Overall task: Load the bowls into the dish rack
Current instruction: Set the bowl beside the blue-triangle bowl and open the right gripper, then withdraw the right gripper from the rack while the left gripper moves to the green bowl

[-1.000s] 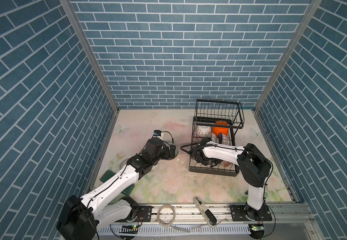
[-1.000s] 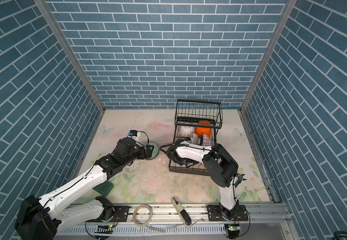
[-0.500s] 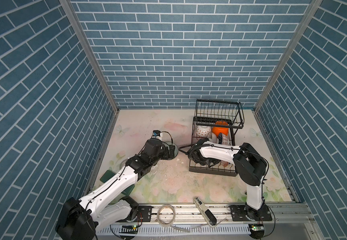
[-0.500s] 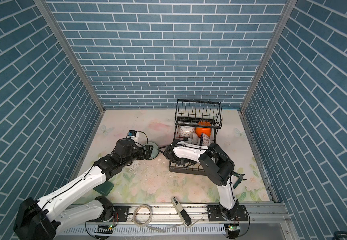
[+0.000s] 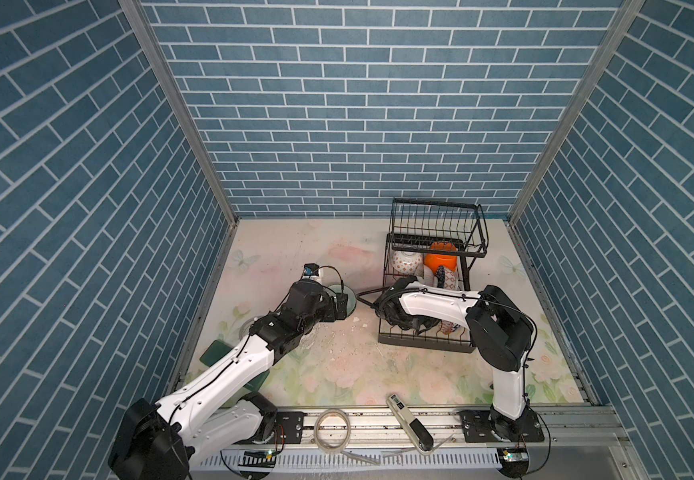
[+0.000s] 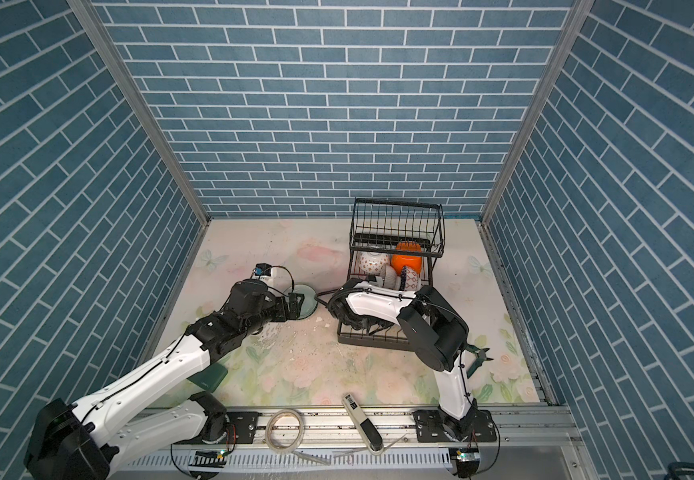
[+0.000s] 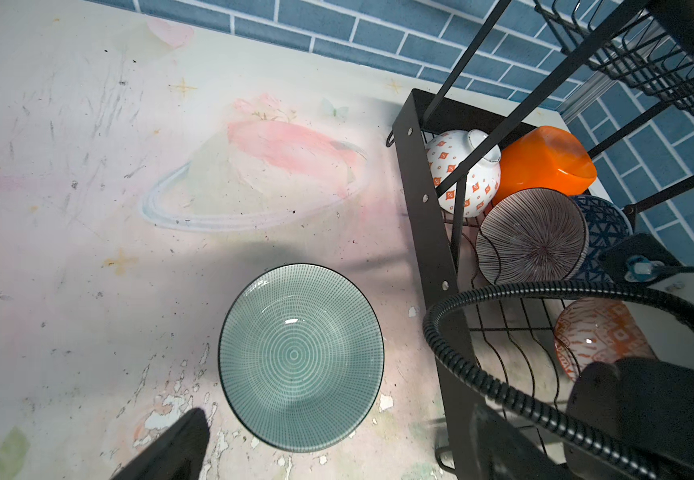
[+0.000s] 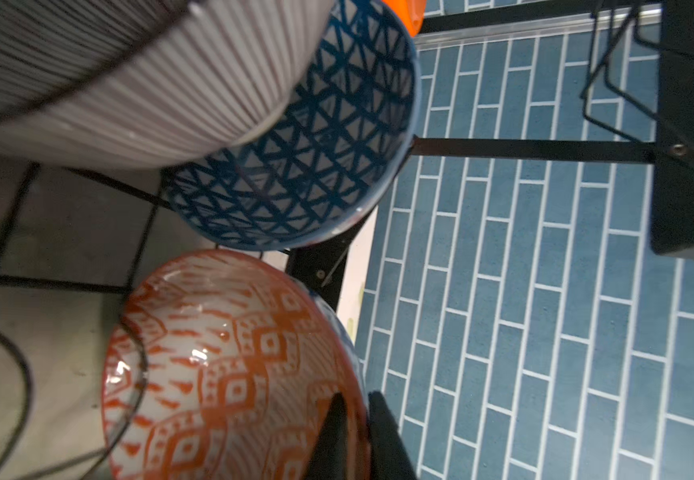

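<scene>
Right gripper (image 8: 358,440) seen straddling rim of red-patterned bowl (image 8: 220,365), lower centre, grip unclear; left gripper (image 5: 342,305) held spread wide over green bowl (image 7: 299,357).

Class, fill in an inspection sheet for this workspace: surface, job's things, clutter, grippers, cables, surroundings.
Surface: floral-printed tabletop, scuffed and flaking.
Job's things: black wire dish rack holds white diamond-dotted bowl, orange plastic bowl, striped bowl, blue triangle-patterned bowl, red-orange patterned bowl; pale green ceramic bowl on tabletop, outside.
Clutter: tape roll ring, handheld tool on front rail.
Grippers: left gripper open near green bowl; right gripper straddles red-orange bowl's rim, grip unclear.
Cables: black ribbed cable loops across rack edge.
Surroundings: blue brick-pattern walls.
</scene>
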You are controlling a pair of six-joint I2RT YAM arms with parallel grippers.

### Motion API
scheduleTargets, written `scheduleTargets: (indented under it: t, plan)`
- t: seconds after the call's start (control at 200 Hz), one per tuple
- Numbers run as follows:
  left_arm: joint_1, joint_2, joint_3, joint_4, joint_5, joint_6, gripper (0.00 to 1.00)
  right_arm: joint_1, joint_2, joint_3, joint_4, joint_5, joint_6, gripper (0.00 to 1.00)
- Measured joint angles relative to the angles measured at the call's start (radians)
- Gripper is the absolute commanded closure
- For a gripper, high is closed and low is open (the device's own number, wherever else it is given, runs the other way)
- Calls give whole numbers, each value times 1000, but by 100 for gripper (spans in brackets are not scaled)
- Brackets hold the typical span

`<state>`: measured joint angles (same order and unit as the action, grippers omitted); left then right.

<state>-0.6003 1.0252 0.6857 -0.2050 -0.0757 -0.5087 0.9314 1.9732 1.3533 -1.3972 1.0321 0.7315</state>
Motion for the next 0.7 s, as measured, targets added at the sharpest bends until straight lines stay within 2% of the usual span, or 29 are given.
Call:
scheduleTargets:
  t: [0.15,0.25,0.485,0.61,0.7]
  plan:
    - [0,-10,0,-2,-7,0,0,0,0,0,23,-23,5,79]
    - [0,-14,0,-3,-10,0,0,0,0,0,27,-29,5,73]
    - [0,-16,-2,-10,-11,0,0,0,0,0,34,-39,16,53]
    - [0,-16,-2,-22,-11,0,0,0,-9,0,45,-47,18,39]
    - [0,-16,-2,-24,-11,0,0,0,-29,0,63,-61,2,34]
